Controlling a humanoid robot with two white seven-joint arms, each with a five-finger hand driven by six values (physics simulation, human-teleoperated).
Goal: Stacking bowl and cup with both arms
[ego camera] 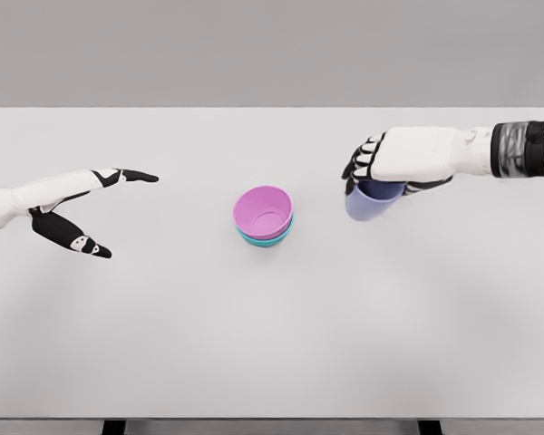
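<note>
On table point(163, 344), two stacked bowls point(264, 216), one cup point(370, 199)

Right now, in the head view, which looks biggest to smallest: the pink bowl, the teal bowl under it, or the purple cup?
1. pink bowl, widest.
2. purple cup, narrower, partly hidden by the right robot hand grasping it.
3. teal bowl: only its rim shows beneath the pink one, so its real size is unsure.

Single head camera looks steeply down on the table point(272, 344).
</note>
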